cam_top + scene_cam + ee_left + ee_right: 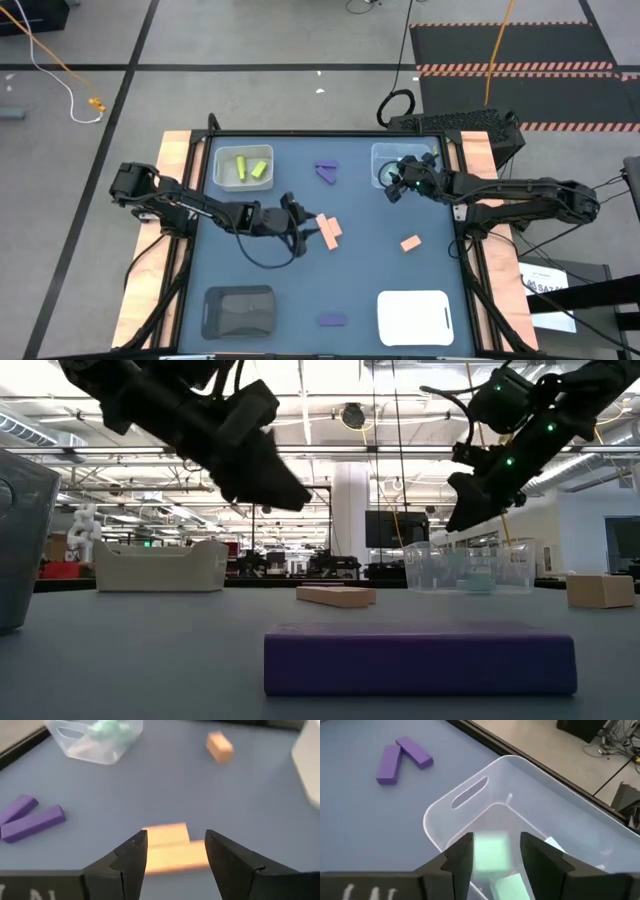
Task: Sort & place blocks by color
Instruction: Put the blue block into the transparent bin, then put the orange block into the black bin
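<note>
My left gripper hangs open above the table's middle. Its fingers frame two salmon-orange bars that lie touching on the mat; it is well clear of them in the low view. My right gripper is open over the clear tray at the far right. A blurred mint-teal cube shows in its gap, apart from one finger. More mint blocks lie in that tray. Two yellow-green blocks lie in the far-left clear tray.
Two purple bars lie in a V at the far middle, and another purple bar lies near the front edge. A single salmon block sits right of centre. A black tray and a white tray flank the front.
</note>
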